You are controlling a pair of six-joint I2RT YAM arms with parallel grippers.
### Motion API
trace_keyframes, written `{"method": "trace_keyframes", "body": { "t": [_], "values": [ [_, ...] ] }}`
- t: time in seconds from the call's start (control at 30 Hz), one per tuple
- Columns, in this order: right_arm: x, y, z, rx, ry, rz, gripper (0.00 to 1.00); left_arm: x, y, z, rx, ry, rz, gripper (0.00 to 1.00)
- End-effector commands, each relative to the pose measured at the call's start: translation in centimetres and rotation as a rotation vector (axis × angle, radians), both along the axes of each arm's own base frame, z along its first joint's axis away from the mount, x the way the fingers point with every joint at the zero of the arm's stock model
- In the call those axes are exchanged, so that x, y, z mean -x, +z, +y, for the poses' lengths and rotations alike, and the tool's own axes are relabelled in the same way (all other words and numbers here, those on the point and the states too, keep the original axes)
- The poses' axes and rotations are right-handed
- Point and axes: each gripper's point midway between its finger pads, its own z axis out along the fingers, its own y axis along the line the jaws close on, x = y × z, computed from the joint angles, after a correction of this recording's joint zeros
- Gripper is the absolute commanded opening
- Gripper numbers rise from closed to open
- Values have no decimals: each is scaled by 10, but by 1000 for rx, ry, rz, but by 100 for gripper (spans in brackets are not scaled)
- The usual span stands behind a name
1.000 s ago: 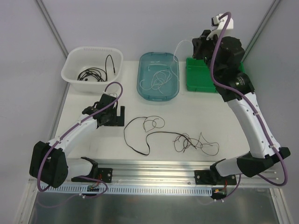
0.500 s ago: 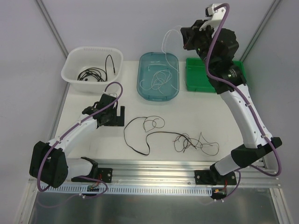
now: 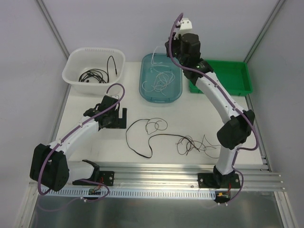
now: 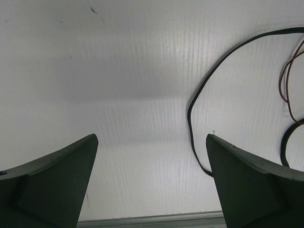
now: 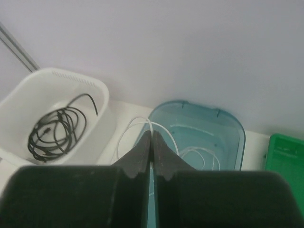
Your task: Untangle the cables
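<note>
The white cable (image 3: 160,80) lies mostly in loose loops inside the blue tray (image 3: 143,76), and one strand of it rises from the far end of this tray up to your right gripper (image 5: 151,134). In the right wrist view its two fingers are pressed together with almost no gap. The white strand comes out just between their tips, so this gripper is pinching the cable and holding it raised over the far part of the tray. On the table (image 3: 171,114), in front of the tray, a long black cable (image 4: 189,118) makes a wide curve. To the right of it the thin brown wires (image 3: 190,144) lie in a small knot which seems to touch the black cable's end, though I cannot tell for sure. Your left gripper (image 4: 151,136) has its fingers spread wide and holds nothing. It is low over bare table, with the black cable just beside its right finger. More black cables (image 3: 92,74) lie coiled in the white basket (image 3: 73,54) at the far left. The green tray (image 3: 235,78) stands to the right of the blue one, partly behind the right arm.
</note>
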Motion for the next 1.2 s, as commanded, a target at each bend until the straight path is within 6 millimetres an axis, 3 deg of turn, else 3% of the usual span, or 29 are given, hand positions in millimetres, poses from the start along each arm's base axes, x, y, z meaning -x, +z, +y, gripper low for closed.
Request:
{"method": "trace_keyframes", "body": {
  "t": [0.0, 0.07, 0.13, 0.17, 0.27, 0.3, 0.37, 0.4, 0.5, 0.53, 0.6, 0.63, 0.67, 0.7, 0.73, 0.77, 0.8, 0.83, 0.9, 0.93, 0.97, 1.03, 1.17],
  "values": [
    [-22, -44, -3, 42, -65, 52, 5, -5, 7, -2, 22, -9, -16, 99],
    [-30, -94, -3, 90, -83, 151, 14, -5, 7, -3, 25, -14, -16, 99],
    [-31, -129, -6, 139, -96, 239, 23, -5, 8, -3, 26, -13, -17, 99],
    [-30, -140, -6, 155, -91, 266, 34, -5, 8, -4, 27, -15, -15, 99],
    [-21, -164, -12, 196, -93, 335, 54, -5, 8, -4, 32, -16, -17, 99],
    [-15, -151, -17, 189, -102, 322, 59, -5, 8, -5, 35, -19, -14, 99],
    [-4, -153, -31, 211, -134, 333, 68, -4, 7, -6, 37, -22, -12, 99],
    [5, -136, -38, 200, -144, 310, 71, -5, 7, -6, 38, -24, -13, 99],
    [26, -132, -56, 229, -165, 335, 76, -5, 9, -7, 42, -30, -20, 99],
    [42, -118, -64, 228, -159, 335, 77, -5, 12, -9, 52, -39, -26, 99],
    [63, -119, -70, 231, -137, 367, 78, -6, 14, -11, 65, -49, -40, 99],
    [82, -110, -74, 222, -112, 378, 78, -4, 14, -13, 77, -58, -39, 99],
    [94, -109, -78, 214, -102, 391, 78, -4, 15, -14, 83, -64, -43, 99],
    [110, -127, -84, 220, -99, 455, 79, -5, 17, -16, 94, -71, -53, 99],
    [129, -115, -87, 192, -75, 444, 80, -3, 17, -21, 114, -87, -50, 99],
    [141, -119, -89, 184, -65, 468, 82, -4, 19, -22, 117, -93, -57, 99],
    [158, -145, -94, 196, -61, 540, 83, -1, 21, -29, 141, -122, -60, 99],
    [177, -135, -95, 168, -29, 526, 86, 0, 22, -34, 155, -144, -64, 99],
    [202, -153, -101, 166, -11, 589, 88, 4, 25, -45, 170, -188, -75, 99],
    [218, -176, -103, 166, -6, 648, 91, 6, 25, -50, 174, -206, -79, 99],
    [231, -173, -109, 150, -1, 642, 92, 7, 25, -52, 165, -216, -86, 99],
    [255, -202, -116, 164, 2, 718, 94, 13, 28, -65, 164, -249, -95, 99],
    [287, -222, -131, 137, -9, 750, 94, 25, 26, -96, 249, -176, -70, 99]
  ]
}}
